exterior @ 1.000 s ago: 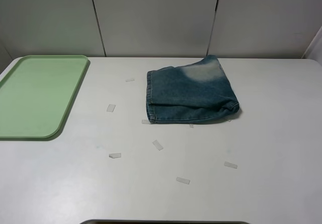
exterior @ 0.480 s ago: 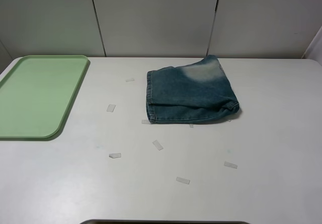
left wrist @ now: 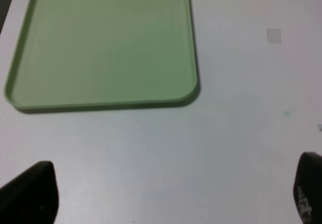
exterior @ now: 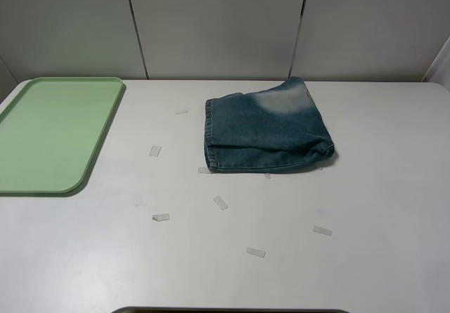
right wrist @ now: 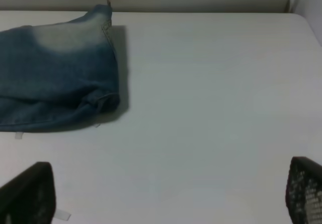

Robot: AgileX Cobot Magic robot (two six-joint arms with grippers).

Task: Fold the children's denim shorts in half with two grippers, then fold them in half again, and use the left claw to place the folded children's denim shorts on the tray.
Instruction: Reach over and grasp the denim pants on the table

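The children's denim shorts (exterior: 267,131) lie folded on the white table, right of centre toward the back, with a faded whitish patch at the far edge. They also show in the right wrist view (right wrist: 55,73). The light-green tray (exterior: 53,130) sits empty at the table's left; it also shows in the left wrist view (left wrist: 100,48). Neither arm shows in the exterior high view. My left gripper (left wrist: 173,194) is open and empty over bare table near the tray's front corner. My right gripper (right wrist: 166,194) is open and empty, to the right of and in front of the shorts.
Several small whitish tape strips (exterior: 221,202) lie scattered on the table in front of and left of the shorts. One strip shows in the left wrist view (left wrist: 273,35). Grey wall panels stand behind the table.
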